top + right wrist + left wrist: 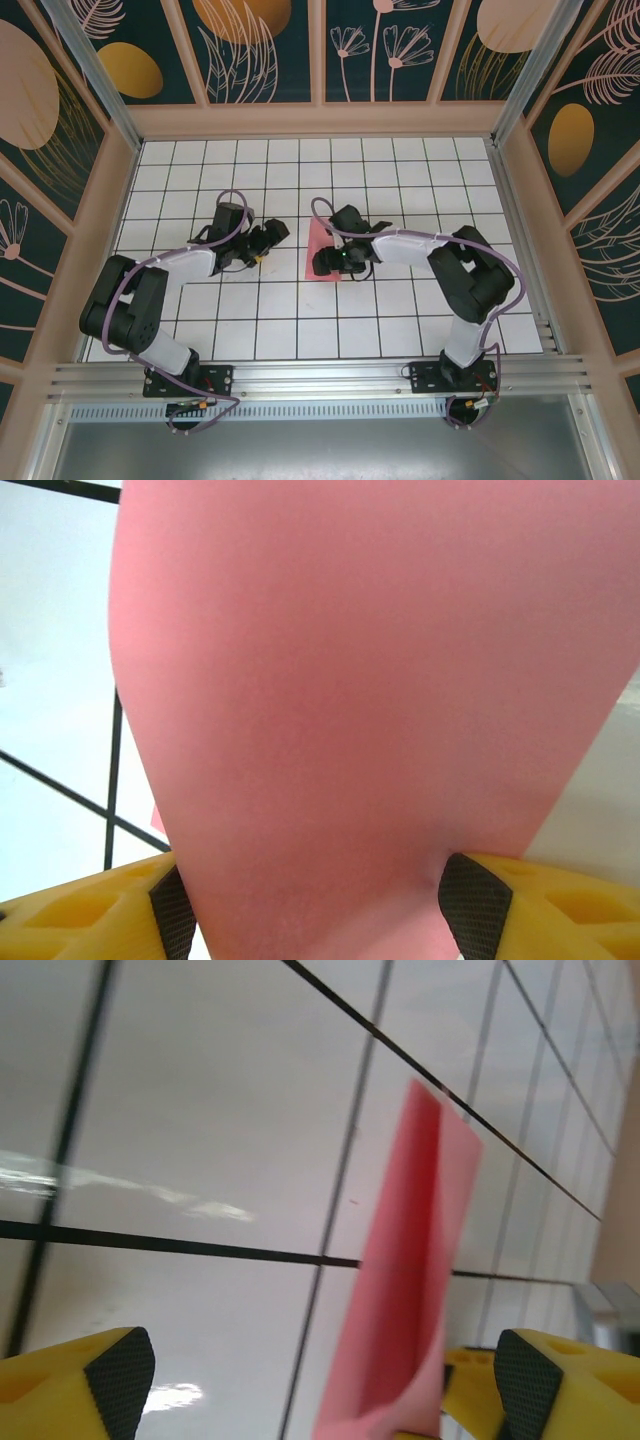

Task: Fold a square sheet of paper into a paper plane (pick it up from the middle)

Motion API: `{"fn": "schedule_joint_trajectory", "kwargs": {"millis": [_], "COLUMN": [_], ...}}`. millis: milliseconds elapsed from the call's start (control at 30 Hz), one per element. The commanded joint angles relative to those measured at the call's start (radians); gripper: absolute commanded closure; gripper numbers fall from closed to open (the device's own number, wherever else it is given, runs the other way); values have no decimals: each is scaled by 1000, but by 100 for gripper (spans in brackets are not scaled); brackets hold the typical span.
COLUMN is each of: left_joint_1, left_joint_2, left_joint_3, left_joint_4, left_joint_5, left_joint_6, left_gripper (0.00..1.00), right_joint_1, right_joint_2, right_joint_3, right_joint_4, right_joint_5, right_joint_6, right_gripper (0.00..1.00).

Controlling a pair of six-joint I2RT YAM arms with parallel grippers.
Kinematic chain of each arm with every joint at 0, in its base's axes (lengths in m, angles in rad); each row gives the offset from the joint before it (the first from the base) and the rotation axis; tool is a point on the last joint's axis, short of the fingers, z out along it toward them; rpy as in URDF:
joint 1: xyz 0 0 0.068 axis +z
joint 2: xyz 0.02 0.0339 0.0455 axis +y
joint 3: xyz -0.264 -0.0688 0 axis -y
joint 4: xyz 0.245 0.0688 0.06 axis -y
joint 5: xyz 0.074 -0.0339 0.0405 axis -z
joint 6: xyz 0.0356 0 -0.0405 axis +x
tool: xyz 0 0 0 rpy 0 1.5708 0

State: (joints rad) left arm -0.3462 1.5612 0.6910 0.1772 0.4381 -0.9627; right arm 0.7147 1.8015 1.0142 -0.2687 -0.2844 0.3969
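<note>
Paper: the pink paper (pixel 318 246) lies on the white grid table (pixel 400 320) at the middle of the top view, its lower right part hidden under my right arm's end.
Left gripper, place: my left gripper (pixel 273 237) sits just left of centre in the top view, beside the paper's left edge and pointing right toward it.
Left gripper, state: wide. In the left wrist view the two yellow fingers (pixel 60 1390) sit in the bottom corners with a broad gap between their black pads (pixel 122 1378).
Paper from the left wrist: a narrow pink strip runs from the bottom edge, right of centre, up toward the upper right, with a darker band along its length. Its lower end shows in the gap, clear of the finger at the bottom right. The pad at the bottom left is well apart from it.
Right gripper, place: my right gripper (pixel 328 263) is just right of centre in the top view, over the paper's lower edge and pointing left.
Right gripper, state: the jaws stand apart. In the right wrist view the paper fills the gap from pad to pad and swells over most of the frame. I cannot tell whether I am gripping it or only touching it.
Table from the right wrist: white tile and dark grid lines show along the left edge.
</note>
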Motion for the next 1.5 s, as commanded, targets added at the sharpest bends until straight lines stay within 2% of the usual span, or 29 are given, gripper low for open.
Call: {"fn": "schedule_joint_trajectory", "kwargs": {"millis": [0,133,433,533,633,833,1000,1067,1200,1267,1467], "left_joint_1": [-14,-49,-148,-161,-167,-168,-168,-168,-168,-168,-168], "left_joint_2": [26,80,227,258,283,315,333,337,338,335,313], "left_joint_3": [-8,7,81,87,99,102,102,104,105,102,86], "left_joint_4": [169,239,303,329,321,315,300,292,275,271,265], "left_joint_5": [142,189,203,211,208,202,189,184,170,167,165], "left_joint_6": [-38,-70,-96,-104,-102,-102,-94,-90,-84,-83,-85], "left_gripper": [12,15,24,30,41,51,60,62,65,68,68], "right_joint_1": [-20,-42,-61,-64,-69,-88,-114,-125,-151,-160,-154], "right_joint_2": [77,65,77,74,46,-24,-104,-132,-121,-92,-8], "right_joint_3": [-80,-93,-91,-92,-112,-117,-98,-95,-62,-47,-15], "right_joint_4": [27,36,38,43,76,115,150,175,179,171,161], "right_joint_5": [-98,-124,-124,-131,-165,-229,-208,-181,-86,-81,-113], "right_joint_6": [-83,-127,-147,-151,-167,-194,-135,-91,-9,10,32], "right_gripper": [29,29,30,29,27,22,24,27,56,65,72]}}
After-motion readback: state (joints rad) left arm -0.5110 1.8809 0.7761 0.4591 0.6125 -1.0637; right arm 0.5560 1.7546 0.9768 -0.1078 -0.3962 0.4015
